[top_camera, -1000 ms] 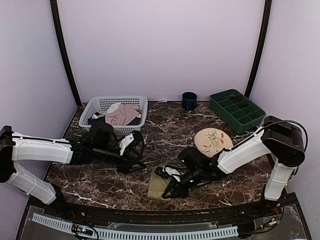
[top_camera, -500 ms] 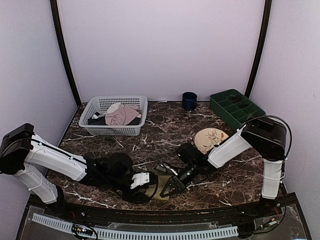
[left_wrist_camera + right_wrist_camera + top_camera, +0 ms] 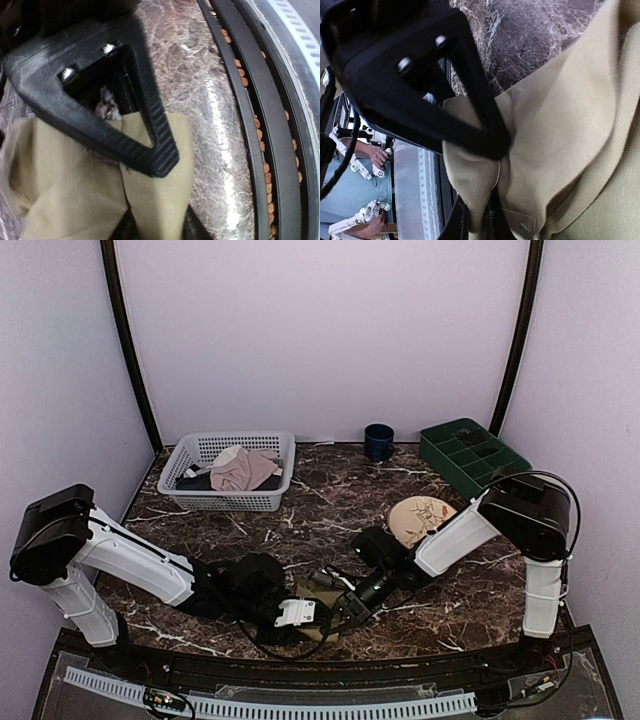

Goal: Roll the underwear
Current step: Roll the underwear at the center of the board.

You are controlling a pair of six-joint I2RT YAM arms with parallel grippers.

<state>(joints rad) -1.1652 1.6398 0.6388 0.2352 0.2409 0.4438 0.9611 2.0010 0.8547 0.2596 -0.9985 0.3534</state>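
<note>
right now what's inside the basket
A pink garment lies crumpled in the basket, partly over a dark grey one. Anything beneath them is covered.

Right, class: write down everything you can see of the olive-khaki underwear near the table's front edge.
The underwear is soft olive-khaki cloth with a stitched hem, crumpled and folded on the dark marbled table, close to its near edge. The right gripper is pinched shut on one hemmed edge; another fold sits between the left gripper's fingers. Both grippers hide most of it from above.
</note>
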